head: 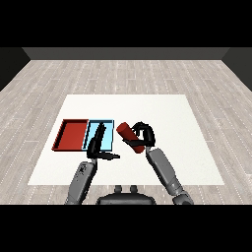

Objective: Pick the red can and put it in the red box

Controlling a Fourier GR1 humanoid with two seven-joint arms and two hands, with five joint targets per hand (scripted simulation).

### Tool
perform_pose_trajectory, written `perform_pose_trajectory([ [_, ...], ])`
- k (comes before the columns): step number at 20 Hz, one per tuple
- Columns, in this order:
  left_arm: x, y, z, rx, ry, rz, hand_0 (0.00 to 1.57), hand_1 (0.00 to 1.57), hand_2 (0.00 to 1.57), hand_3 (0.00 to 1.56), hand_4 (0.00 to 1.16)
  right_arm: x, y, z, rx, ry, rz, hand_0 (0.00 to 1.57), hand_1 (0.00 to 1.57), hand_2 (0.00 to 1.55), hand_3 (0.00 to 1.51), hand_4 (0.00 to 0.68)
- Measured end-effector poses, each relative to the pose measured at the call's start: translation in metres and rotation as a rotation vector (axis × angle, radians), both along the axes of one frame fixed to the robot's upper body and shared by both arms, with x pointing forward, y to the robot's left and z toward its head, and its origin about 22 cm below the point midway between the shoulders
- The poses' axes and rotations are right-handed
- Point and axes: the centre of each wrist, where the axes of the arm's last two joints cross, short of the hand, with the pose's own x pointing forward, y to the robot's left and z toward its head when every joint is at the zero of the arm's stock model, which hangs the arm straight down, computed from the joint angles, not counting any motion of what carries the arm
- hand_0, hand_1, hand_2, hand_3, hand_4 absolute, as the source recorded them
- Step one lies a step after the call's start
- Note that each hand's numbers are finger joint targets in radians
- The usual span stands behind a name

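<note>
- Two shallow rectangular trays lay side by side on the white table (162, 113): a red tray (70, 134) at the left, a light blue tray (107, 132) touching it on the right.
- One red cylindrical can (129, 133), tilted with its top toward the trays, was held just right of the light blue tray and apparently lifted off the table.
- Right hand (141, 138), black, on a grey forearm: fingers and thumb curled round the lower part of the red can, holding it.
- Left hand (97, 142), black, on a grey forearm: fingers straight and extended forward over the near edge of the light blue tray, thumb stuck out to the side, holding nothing.
- Red tray contents: nothing visible inside.
- Progress, as judged: the pick appeared done, the can being in the right hand's hold. Left to do: carry it leftward past the light blue tray, bring it over the red tray, and release it there.
- Note: the left hand lay between the can and the red tray, and would probably take the can from the right hand.
</note>
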Motion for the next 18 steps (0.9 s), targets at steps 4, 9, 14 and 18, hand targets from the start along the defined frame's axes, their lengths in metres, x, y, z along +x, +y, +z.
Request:
perform_pose_trajectory([
  [4,-0.002,-0.019,-0.006,0.000,0.027,-0.032,0.00,0.00,0.00,0.00,0.00,-0.008,0.012,-0.005,0.012,0.004,-0.004,1.46,1.46,1.44,1.40,0.664],
  [9,0.002,-0.027,-0.012,-0.007,0.077,-0.055,0.00,0.00,0.00,0.00,0.00,-0.006,0.026,-0.004,0.023,0.000,0.006,1.45,1.45,1.45,1.39,0.630],
  [14,0.005,-0.042,-0.028,-0.012,0.112,-0.075,0.00,0.00,0.00,0.00,0.00,-0.015,0.034,-0.001,0.027,0.000,0.013,1.45,1.45,1.44,1.38,0.635],
  [18,0.012,-0.044,-0.038,-0.016,0.122,-0.089,0.00,0.00,0.00,0.00,0.00,-0.013,0.043,0.002,0.028,-0.009,0.021,1.45,1.45,1.43,1.38,0.637],
])
